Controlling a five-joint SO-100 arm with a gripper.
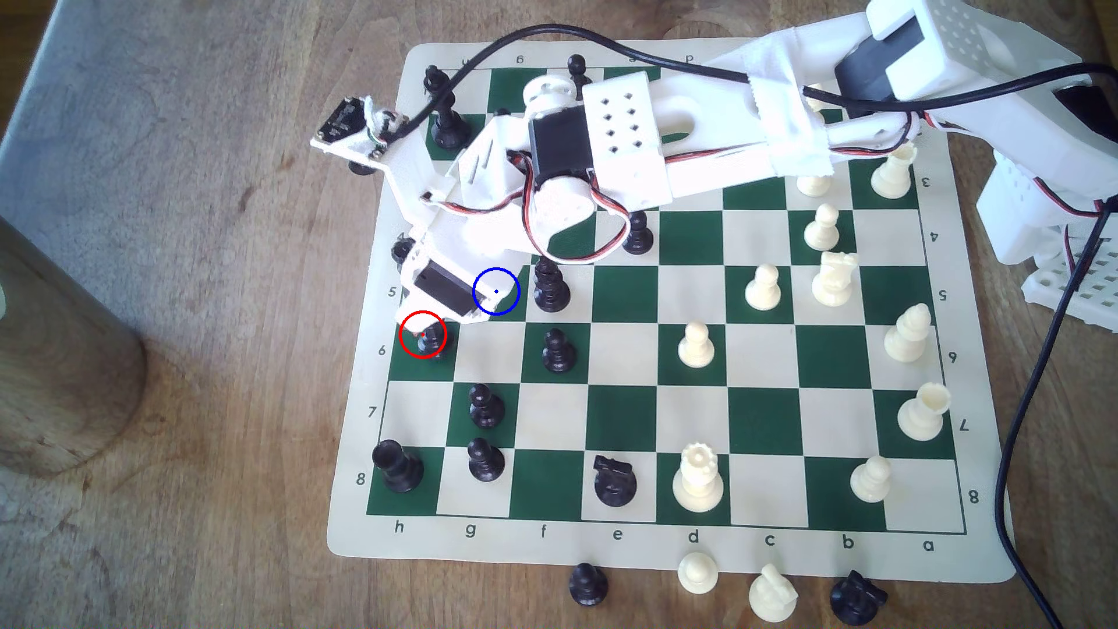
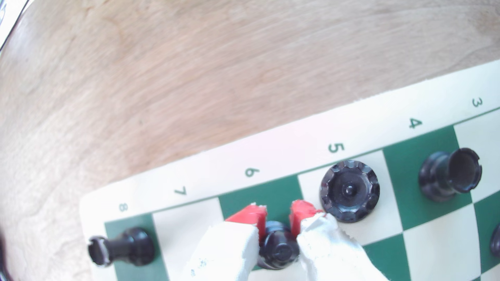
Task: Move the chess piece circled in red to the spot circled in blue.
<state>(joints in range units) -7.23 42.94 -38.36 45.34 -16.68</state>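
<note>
One white arm reaches across the chess mat from the exterior view's right, its wrist bent down over the mat's left edge at row 6. The claw straddles the black bishop, red-padded fingers on either side of its head; whether they press it or merely flank it, I cannot tell. That bishop stands on the red-ringed green square at h6, by the mat's border with bare bench beyond. The blue-ringed green square lies diagonally next to it, partly under the wrist, a black bishop just right of it. A crown-topped black piece stands just beside one finger.
</note>
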